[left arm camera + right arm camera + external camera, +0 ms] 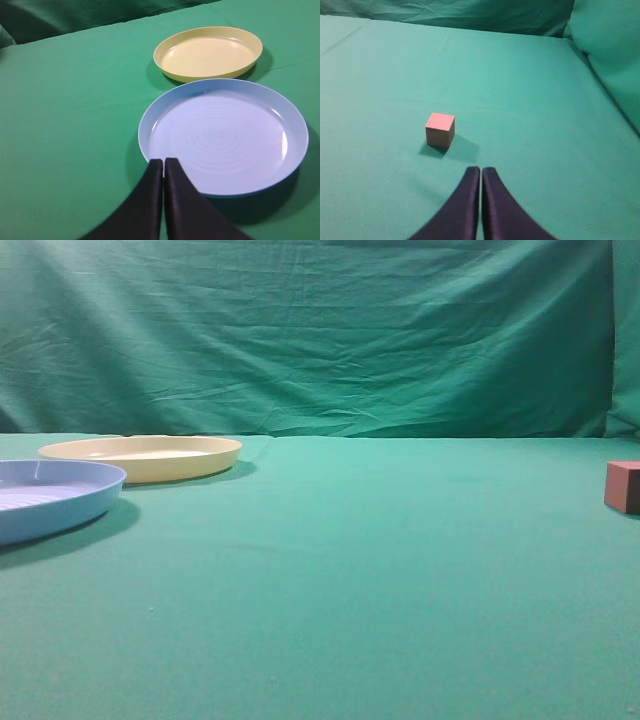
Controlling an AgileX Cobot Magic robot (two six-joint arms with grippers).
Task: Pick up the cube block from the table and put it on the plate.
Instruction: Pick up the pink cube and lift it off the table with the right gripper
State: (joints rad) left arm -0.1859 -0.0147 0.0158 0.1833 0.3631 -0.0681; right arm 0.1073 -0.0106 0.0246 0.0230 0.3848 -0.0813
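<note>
The cube block (623,486) is a small reddish-pink cube at the far right edge of the exterior view, cut off by the frame. In the right wrist view it (440,129) sits on the green table (520,100), ahead and left of my right gripper (481,171), which is shut and empty. The pale yellow plate (142,456) lies at the back left; the left wrist view shows it (208,52) empty. My left gripper (163,162) is shut and empty, its tips over the near rim of a blue plate. Neither gripper shows in the exterior view.
A light blue plate (50,496) lies at the left, in front of the yellow one; it fills the middle of the left wrist view (225,135). A wrinkled green backdrop (320,330) closes the back. Bunched green cloth (610,55) rises at the table's right side.
</note>
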